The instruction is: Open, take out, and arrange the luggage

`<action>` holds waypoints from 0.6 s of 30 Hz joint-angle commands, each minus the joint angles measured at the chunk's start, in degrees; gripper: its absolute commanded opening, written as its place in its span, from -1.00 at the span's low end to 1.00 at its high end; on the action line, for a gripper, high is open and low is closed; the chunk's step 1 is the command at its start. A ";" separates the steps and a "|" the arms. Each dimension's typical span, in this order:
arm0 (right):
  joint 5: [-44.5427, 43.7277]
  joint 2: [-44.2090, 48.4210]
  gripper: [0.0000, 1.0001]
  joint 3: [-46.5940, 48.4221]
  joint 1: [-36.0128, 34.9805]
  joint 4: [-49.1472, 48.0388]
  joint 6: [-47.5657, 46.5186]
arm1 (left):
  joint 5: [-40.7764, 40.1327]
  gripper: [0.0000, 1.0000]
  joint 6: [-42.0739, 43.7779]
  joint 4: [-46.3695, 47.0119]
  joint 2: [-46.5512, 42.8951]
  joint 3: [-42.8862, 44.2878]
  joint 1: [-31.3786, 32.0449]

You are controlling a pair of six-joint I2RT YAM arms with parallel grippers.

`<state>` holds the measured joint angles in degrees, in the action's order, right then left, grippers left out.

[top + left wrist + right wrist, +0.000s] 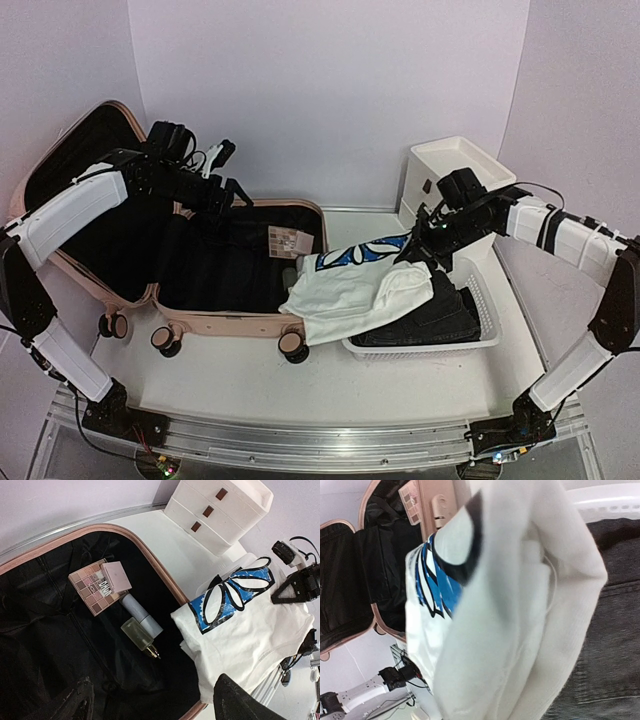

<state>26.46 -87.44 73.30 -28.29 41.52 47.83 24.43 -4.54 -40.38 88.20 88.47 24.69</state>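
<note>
**Top external view.** The luggage (230, 322) lies open across the left half of the frame. Its lid leans back at upper left and its black-lined base sits flat on the table (250, 390), with the caster wheels facing the lower edge. The left gripper (222, 172) hangs over the line where lid and base meet, its jaws apart and nothing between them. At centre right, the right gripper (425, 245) is closed on the upper edge of a white T-shirt (350, 290) with a blue print. The shirt drapes from the suitcase's right end over a white basket (480, 345), which holds a dark garment (440, 315). A white drawer unit (455, 165) stands behind the basket at upper right.

**Left wrist view.** The left gripper's (155, 705) two dark fingers enter from the lower edge, set wide apart over the lining. Near frame centre, inside the suitcase (150, 550), lie an eyeshadow palette (97, 585), a pale grey-blue bottle (142, 615) and a yellowish bottle (136, 634). The two bottles are touching. The T-shirt (245, 635) covers the shell's right rim, and the drawer unit (215, 510) is at the top.

**Right wrist view.** The T-shirt (520, 605) fills the centre and hides the fingers. The dark garment (615, 630) is at the right, the basket rim (605, 500) at upper right, and the suitcase (365, 500) at upper left.
</note>
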 commanded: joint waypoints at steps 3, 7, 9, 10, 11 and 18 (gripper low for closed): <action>7.55 2.30 -1.00 -2.02 6.65 2.75 -11.80 | 0.37 0.66 -0.12 2.41 -1.92 1.77 -0.24; 11.78 1.42 -1.00 -1.89 10.81 4.62 -15.12 | -0.02 0.66 -0.19 2.37 -2.90 0.69 -0.25; 13.91 1.03 -1.00 -1.93 12.81 5.80 -17.00 | -0.09 0.66 -0.30 2.33 -3.24 0.28 -0.25; 15.19 1.08 -1.00 -2.12 13.76 6.29 -17.74 | -0.13 0.66 -0.36 2.40 -3.36 0.10 -0.25; 16.03 1.39 -1.00 -2.51 14.53 6.49 -18.41 | -0.13 0.66 -0.38 2.38 -3.51 -0.07 -0.25; 20.96 1.61 -1.00 -4.91 19.83 7.44 -22.89 | -0.28 0.66 -0.47 2.36 -3.69 -0.64 -0.21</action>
<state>42.54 -87.39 69.08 -10.74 48.29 29.43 24.27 -4.56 -40.40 86.87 87.83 24.69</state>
